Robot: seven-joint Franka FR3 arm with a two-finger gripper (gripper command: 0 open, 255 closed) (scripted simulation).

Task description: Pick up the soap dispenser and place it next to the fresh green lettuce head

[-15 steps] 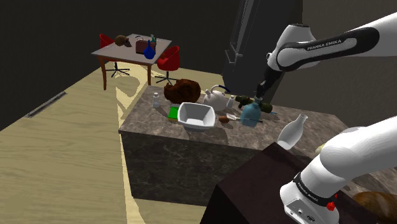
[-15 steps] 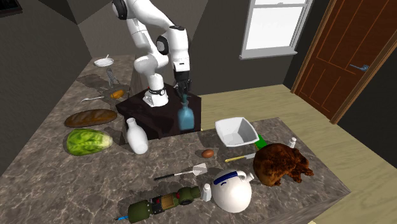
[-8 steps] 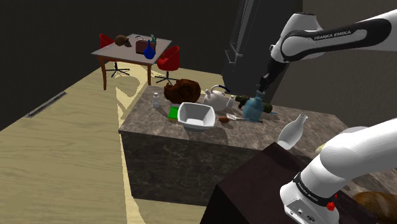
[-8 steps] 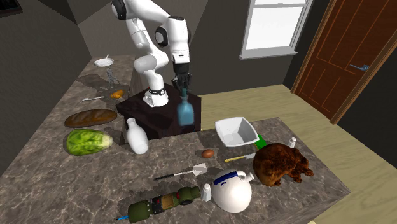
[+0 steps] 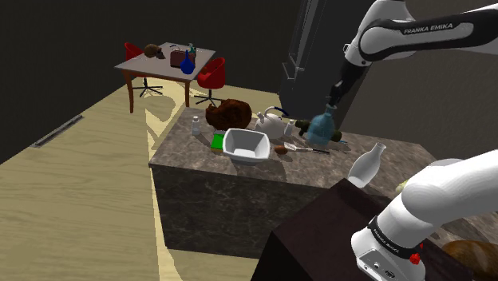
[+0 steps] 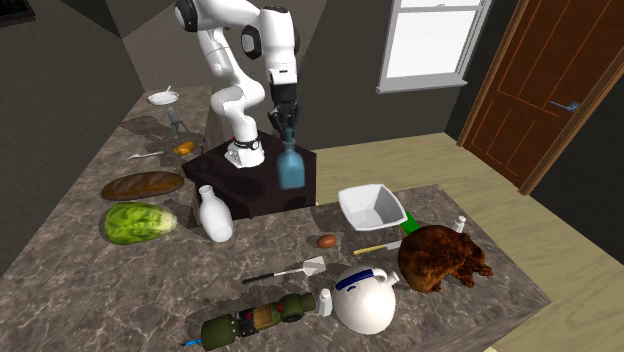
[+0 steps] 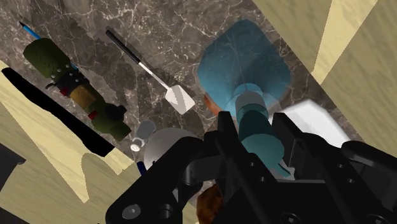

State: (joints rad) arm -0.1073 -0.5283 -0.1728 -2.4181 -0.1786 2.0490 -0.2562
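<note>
Raised higher than a second ago, the soap dispenser is now carried clear of the marble counter, hung directly beneath the gripper. It is clasped only at its narrow pump neck, the black fingers being closed on either side of it, while the wider blue body is left unsupported below. The lettuce head is found well away from the gripper, with a white bottle stood between the two and a bread loaf just beyond the lettuce. A slip or swing of the body could be caused by so slender a hold if the arm is moved quickly, and the white bottle could be toppled if the dispenser is brought across too low
</note>
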